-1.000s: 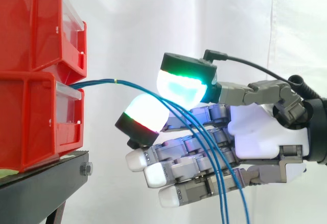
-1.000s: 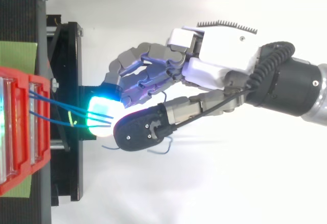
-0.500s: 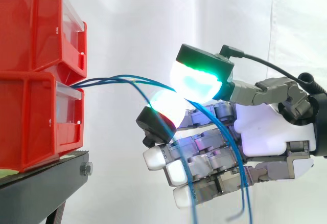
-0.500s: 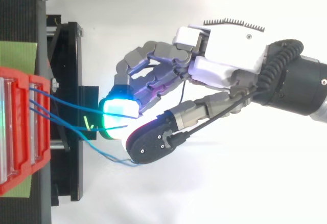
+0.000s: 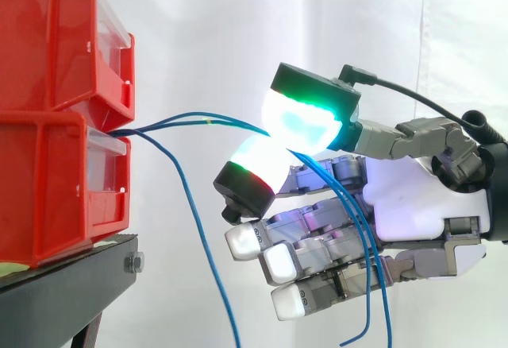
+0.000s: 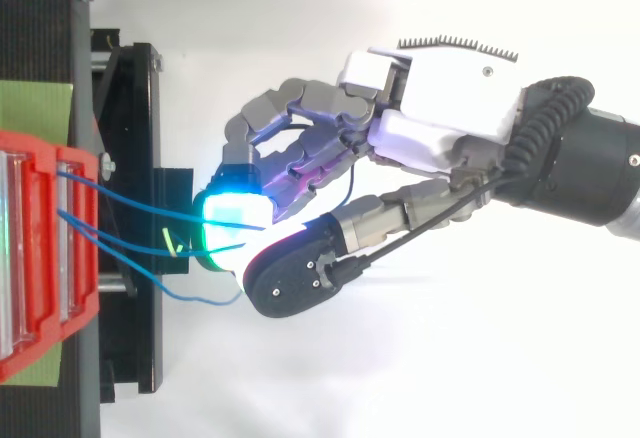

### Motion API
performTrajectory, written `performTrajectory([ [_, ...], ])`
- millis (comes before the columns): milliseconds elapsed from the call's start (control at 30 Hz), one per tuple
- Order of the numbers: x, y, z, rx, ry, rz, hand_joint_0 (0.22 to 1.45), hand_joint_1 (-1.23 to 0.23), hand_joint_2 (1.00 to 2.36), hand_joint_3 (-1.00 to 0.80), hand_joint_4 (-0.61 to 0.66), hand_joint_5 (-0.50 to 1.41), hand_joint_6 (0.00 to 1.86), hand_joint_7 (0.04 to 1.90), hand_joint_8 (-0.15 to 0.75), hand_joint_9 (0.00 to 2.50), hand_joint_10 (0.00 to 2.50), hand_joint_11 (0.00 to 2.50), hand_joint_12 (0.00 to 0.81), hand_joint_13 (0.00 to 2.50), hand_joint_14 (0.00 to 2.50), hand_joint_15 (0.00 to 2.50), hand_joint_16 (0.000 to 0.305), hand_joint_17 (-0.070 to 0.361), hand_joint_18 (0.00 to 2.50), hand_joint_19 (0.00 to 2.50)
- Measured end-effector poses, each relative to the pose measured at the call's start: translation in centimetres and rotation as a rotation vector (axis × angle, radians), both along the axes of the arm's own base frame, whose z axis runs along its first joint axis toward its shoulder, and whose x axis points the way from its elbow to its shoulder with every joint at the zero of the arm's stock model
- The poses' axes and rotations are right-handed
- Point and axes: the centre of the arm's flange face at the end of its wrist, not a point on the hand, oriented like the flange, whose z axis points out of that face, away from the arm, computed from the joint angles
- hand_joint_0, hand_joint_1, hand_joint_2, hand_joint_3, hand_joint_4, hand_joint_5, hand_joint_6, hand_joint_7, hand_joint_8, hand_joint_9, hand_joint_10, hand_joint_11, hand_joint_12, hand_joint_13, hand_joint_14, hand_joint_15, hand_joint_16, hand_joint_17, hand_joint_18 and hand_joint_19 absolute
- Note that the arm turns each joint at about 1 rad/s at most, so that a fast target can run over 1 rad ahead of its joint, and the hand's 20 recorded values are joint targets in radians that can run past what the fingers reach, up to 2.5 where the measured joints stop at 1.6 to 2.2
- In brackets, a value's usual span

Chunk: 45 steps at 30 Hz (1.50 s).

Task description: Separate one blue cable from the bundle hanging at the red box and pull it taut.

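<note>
The hand (image 5: 413, 213) sits almost where it was half a second ago, well to the right of the red bins (image 5: 48, 173), with its glowing thumb pad (image 5: 300, 119) pressed down toward a curled finger pad (image 5: 258, 161) and pinching the blue cables (image 5: 190, 117) between them. What has changed is the bundle. Earlier every strand ran into that pinch, and now a loose strand (image 5: 198, 229) has dropped out and hangs from the lower bin's front, down through the gap between bins and fingertips. The cables in the pinch rise from the bin in a shallow arch rather than a straight line, then fall past the curled lower fingers to the bottom edge of the side view. From above, the strands fan out from the bin's front toward the pads, the loose one sagging outward near the thumb. Open white curtain (image 5: 238, 30) lies above and below the hand, and the black stand (image 5: 63, 300) ends short of the fingertips.
</note>
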Motion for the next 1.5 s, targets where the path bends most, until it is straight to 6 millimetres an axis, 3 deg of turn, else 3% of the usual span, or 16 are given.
performTrajectory([
  [100, 0.00, 0.00, 0.01, 0.000, 0.000, 0.000, 0.55, -0.81, 1.00, -0.50, 0.12, -0.16, 0.94, 0.90, 0.326, 0.88, 0.01, 0.58, 0.343, 0.95, 0.02, 0.58, 0.036, 0.081, 0.73, 0.49],
  [233, 0.00, -0.01, 0.00, -0.001, 0.000, 0.000, 0.50, -0.69, 1.00, -0.50, 0.14, -0.16, 0.92, 0.89, 0.345, 0.90, 0.01, 0.58, 0.361, 0.97, 0.02, 0.58, 0.040, 0.090, 0.75, 0.50],
  [400, 0.00, -0.14, -0.01, -0.001, 0.000, -0.002, 0.59, -0.53, 1.00, -0.50, 0.12, -0.16, 0.91, 0.94, 0.335, 0.92, 0.01, 0.57, 0.346, 0.96, 0.02, 0.59, 0.038, 0.085, 0.74, 0.53],
  [600, 0.00, -0.17, 0.00, -0.001, 0.000, -0.003, 0.63, -0.71, 1.02, -0.28, 0.11, -0.16, 0.91, 1.05, 0.333, 0.88, 0.01, 0.58, 0.351, 0.96, 0.02, 0.59, 0.039, 0.087, 0.75, 0.55],
  [733, -0.01, -0.20, 0.03, -0.002, 0.000, -0.004, 0.65, -0.79, 1.02, -0.23, 0.04, -0.17, 0.94, 1.00, 0.324, 0.86, 0.01, 0.58, 0.347, 0.95, 0.02, 0.59, 0.039, 0.088, 0.75, 0.55],
  [867, -0.06, -0.18, -0.02, -0.002, 0.005, -0.004, 0.67, -0.81, 1.02, -0.27, 0.02, -0.18, 0.95, 0.94, 0.318, 0.84, 0.01, 0.58, 0.341, 0.94, 0.02, 0.59, 0.039, 0.089, 0.75, 0.55],
  [1033, -0.09, -0.21, -0.04, -0.003, 0.007, -0.004, 0.65, -0.80, 1.00, -0.50, 0.09, -0.18, 0.94, 0.91, 0.319, 0.85, 0.01, 0.58, 0.337, 0.93, 0.02, 0.59, 0.040, 0.089, 0.75, 0.54],
  [1267, -0.09, -0.10, -0.08, -0.003, 0.008, -0.002, 0.53, -0.66, 1.00, -0.50, 0.13, -0.17, 0.92, 0.92, 0.346, 0.91, 0.01, 0.58, 0.360, 0.96, 0.02, 0.60, 0.043, 0.097, 0.78, 0.56],
  [1500, -0.09, -0.06, -0.10, -0.005, 0.009, -0.003, 0.53, -0.70, 1.00, -0.50, 0.14, -0.17, 0.92, 0.93, 0.350, 0.91, 0.01, 0.59, 0.364, 0.97, 0.02, 0.59, 0.044, 0.099, 0.79, 0.56],
])
